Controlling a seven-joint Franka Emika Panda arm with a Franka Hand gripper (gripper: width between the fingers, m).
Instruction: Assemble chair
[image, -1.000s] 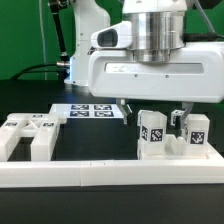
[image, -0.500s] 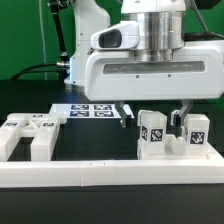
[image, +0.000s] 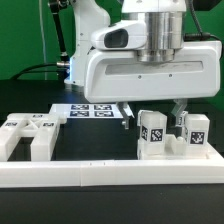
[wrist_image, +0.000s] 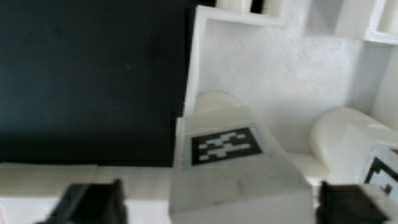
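The chair is still loose white pieces with square tags. In the exterior view, two upright blocky pieces stand on that view's right: one (image: 152, 138) under my gripper (image: 152, 119) and a second (image: 196, 133) beside it. My gripper is open and low, with one finger on each side of the first piece. In the wrist view that piece (wrist_image: 222, 150) lies between my dark fingertips (wrist_image: 89, 205), with gaps on both sides of my gripper (wrist_image: 222, 207). The neighbouring piece (wrist_image: 361, 135) stands just beyond one finger. More chair pieces (image: 30, 135) lie on the exterior view's left.
A long white border rail (image: 100, 177) runs along the front of the black table. The marker board (image: 88, 110) lies flat behind the pieces, near the middle. The arm's white body fills the upper part of the exterior view.
The arm has stayed over the same piece. The finger on the exterior view's right has come in slightly toward the piece.
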